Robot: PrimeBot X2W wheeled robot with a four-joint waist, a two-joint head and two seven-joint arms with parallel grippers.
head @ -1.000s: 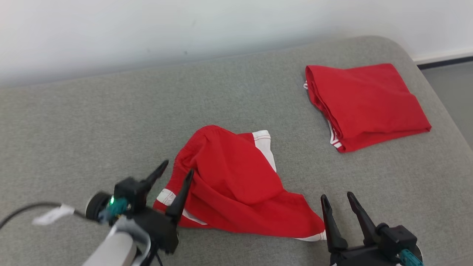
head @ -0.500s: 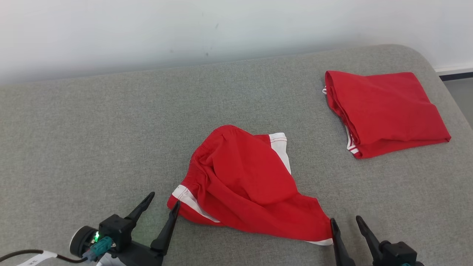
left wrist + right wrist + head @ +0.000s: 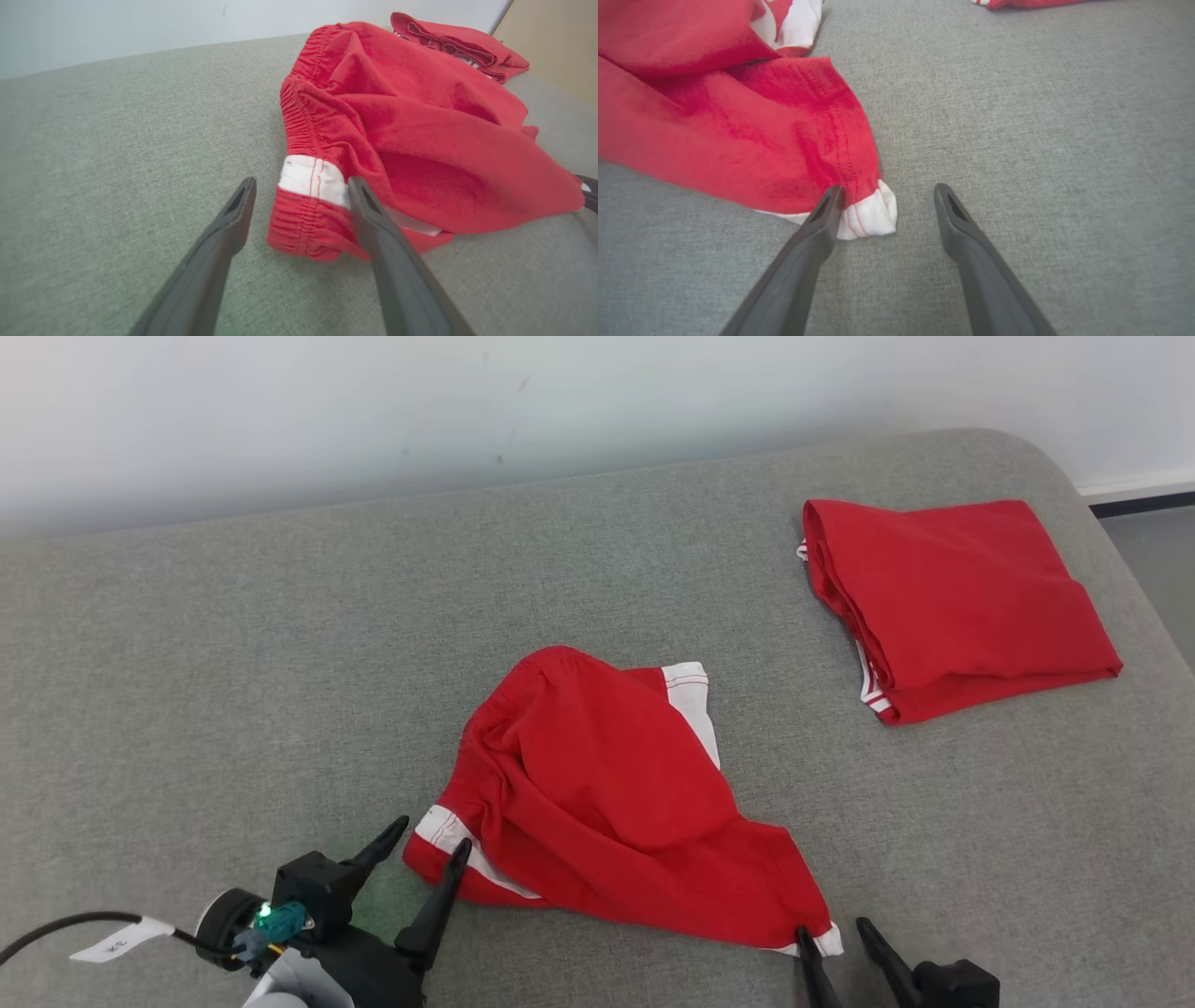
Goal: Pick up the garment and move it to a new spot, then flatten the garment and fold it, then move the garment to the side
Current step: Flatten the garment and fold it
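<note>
A wide grey fabric cushion (image 3: 233, 663) lies in front of the robot, with a plain white wall (image 3: 373, 411) behind it. Far back on the right side of the cushion sits a neatly folded red cloth (image 3: 962, 607) with thin white stripes at its edge, well apart from the robot's arms. Past that corner I can see a bit of grey floor (image 3: 1162, 579) and a dark strip (image 3: 1139, 504) along the bottom of the wall. A black cable with a white tag (image 3: 112, 947) runs to the left arm, and a small green light (image 3: 266, 912) glows on its wrist.

The crumpled red shorts with white bands (image 3: 597, 793) lie in the middle of the cushion, near the front. They are bunched up in soft folds, and the stretchy waist is all puckered on the left side.

The left gripper (image 3: 432, 833) has its 2 dark fingers spread wide at the shorts' lower left corner. From its wrist, that red corner with a white band (image 3: 313, 179) sits between the fingers. I cannot tell if a finger touches the cloth.

The right gripper (image 3: 832, 929) is spread wide too, at the lower right corner. The white hem tip (image 3: 871, 217) lies just beside 1 finger, inside the gap, not pinched.
</note>
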